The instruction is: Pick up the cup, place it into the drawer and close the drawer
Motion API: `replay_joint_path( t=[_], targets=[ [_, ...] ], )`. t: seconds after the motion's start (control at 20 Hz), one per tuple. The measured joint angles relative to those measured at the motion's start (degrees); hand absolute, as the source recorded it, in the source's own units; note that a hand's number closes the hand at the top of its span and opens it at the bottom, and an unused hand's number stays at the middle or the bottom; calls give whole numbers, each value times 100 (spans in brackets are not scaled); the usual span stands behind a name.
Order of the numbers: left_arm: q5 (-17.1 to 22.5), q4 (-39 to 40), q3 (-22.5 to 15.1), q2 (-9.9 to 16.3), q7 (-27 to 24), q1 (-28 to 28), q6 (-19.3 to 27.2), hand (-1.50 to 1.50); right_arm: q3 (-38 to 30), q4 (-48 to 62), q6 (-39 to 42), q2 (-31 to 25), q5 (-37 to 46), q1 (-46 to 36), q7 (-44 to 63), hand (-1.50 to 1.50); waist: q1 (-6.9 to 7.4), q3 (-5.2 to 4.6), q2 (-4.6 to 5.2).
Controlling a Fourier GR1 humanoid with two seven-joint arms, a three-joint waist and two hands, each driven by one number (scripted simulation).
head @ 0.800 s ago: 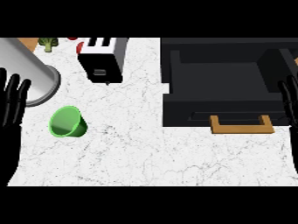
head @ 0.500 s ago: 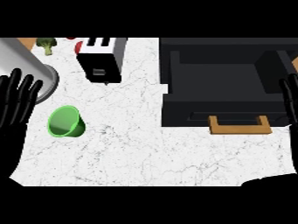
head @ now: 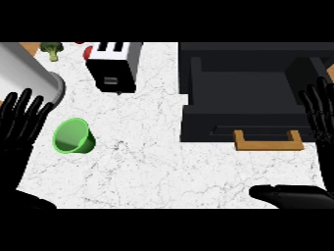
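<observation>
The green cup (head: 72, 137) is seen lying on its side on the table (head: 155, 162), flanked by the spread left robot hand (head: 14, 132) and spread right robot hand (head: 328, 117), beside the open drawer (head: 249, 112).

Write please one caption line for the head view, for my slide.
Open left hand beside the green cup; right hand by the open black drawer.

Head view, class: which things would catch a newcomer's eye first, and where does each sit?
The bright green cup stands out most, lying on its side on the white marble counter at the left. Next comes the big black drawer, pulled open at the right, with a wooden handle on its near face. The open left robot hand is just left of the cup, and the open right robot hand shows at the right edge.
</observation>
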Motion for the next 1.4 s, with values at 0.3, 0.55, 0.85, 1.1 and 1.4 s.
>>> replay_joint_path(
  t=[0.3,0.55,0.85,1.1,1.4],
  targets=[
    [-155,931,308,52,-451,-54,-234,-150,-248,305,194,-73,-141,-135,-153,-150,-7,-2,2],
    [-512,1498,543,161,-870,40,-308,-150,-303,416,274,-66,-137,-162,-242,-150,-7,-2,1],
    [-1083,3028,796,327,-1729,-355,-301,-150,-386,536,368,-95,-143,-199,-324,-150,-31,-4,9],
    [-1402,4220,973,565,-2369,-622,-372,-150,-453,719,419,-76,-178,-328,-384,-150,-29,-4,8],
    [-1825,5938,1057,782,-3354,-1213,-373,-150,-509,630,489,-66,-204,-279,-373,-150,-48,-6,10]
  ],
)
